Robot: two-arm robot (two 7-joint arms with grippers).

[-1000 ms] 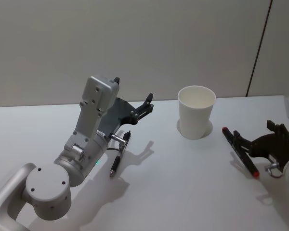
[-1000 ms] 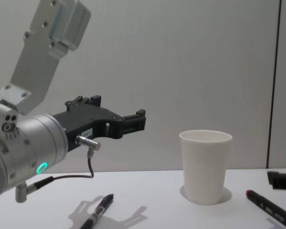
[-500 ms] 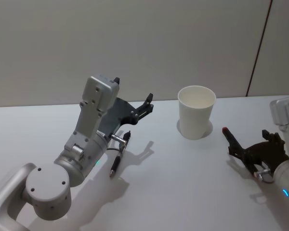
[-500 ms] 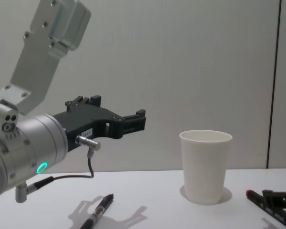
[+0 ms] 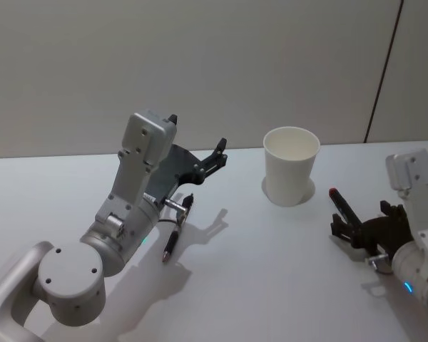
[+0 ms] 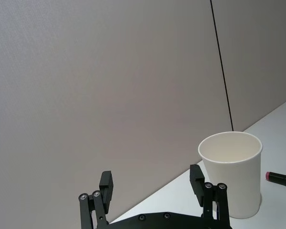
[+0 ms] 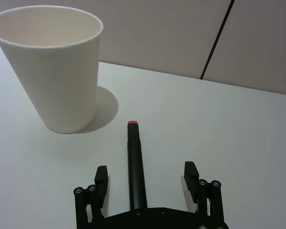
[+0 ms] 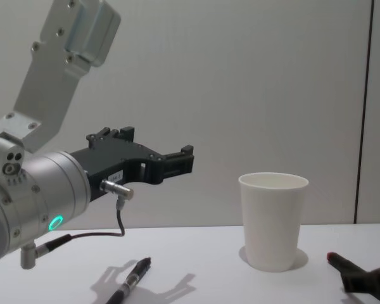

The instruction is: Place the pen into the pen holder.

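The pen holder, a white paper cup (image 5: 291, 165) (image 8: 272, 221) (image 7: 52, 67) (image 6: 232, 174), stands upright at the table's far middle. To its right lies a black pen with a red tip (image 5: 340, 203) (image 7: 135, 162) (image 8: 333, 258), the tip pointing toward the cup. My right gripper (image 5: 346, 229) (image 7: 146, 175) (image 8: 370, 280) is low over that pen's near end, open, with a finger on each side and a gap to the pen. My left gripper (image 5: 197, 132) (image 6: 151, 180) (image 8: 183, 161) hangs open and empty in the air left of the cup.
A second black pen (image 5: 175, 231) (image 8: 132, 278) lies on the white table (image 5: 257, 271) below the left arm. A plain wall closes the table's far edge.
My right gripper has moved left and down, turning until its open fingers straddle the red-tipped pen. The pen, the cup and the left arm have stayed put.
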